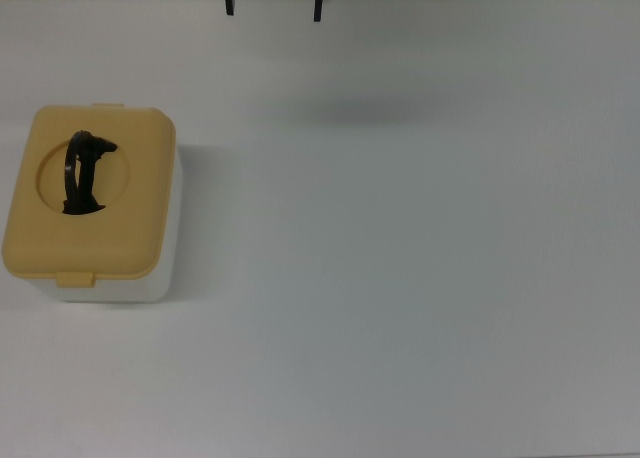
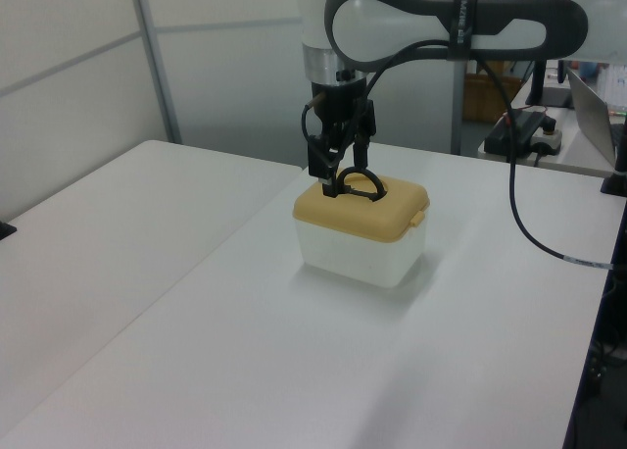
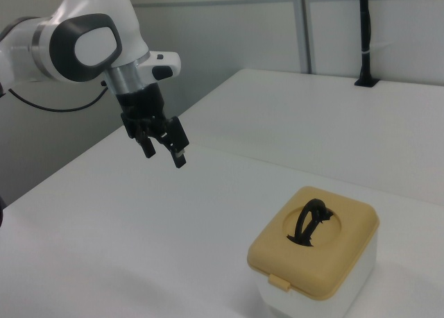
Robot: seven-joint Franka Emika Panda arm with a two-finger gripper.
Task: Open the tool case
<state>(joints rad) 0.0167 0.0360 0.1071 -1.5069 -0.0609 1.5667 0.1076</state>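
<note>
At the top view's upper edge, the claw (image 1: 273, 3) is cut off to the right of the tool case (image 1: 90, 203).

One tool case (image 1: 90, 208), one gripper (image 3: 165, 150), one white table (image 1: 420, 278)

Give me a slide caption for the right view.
Open claw hanging above the white table, well clear of the closed tool case, whose black handle stands upright in the lid.
</note>
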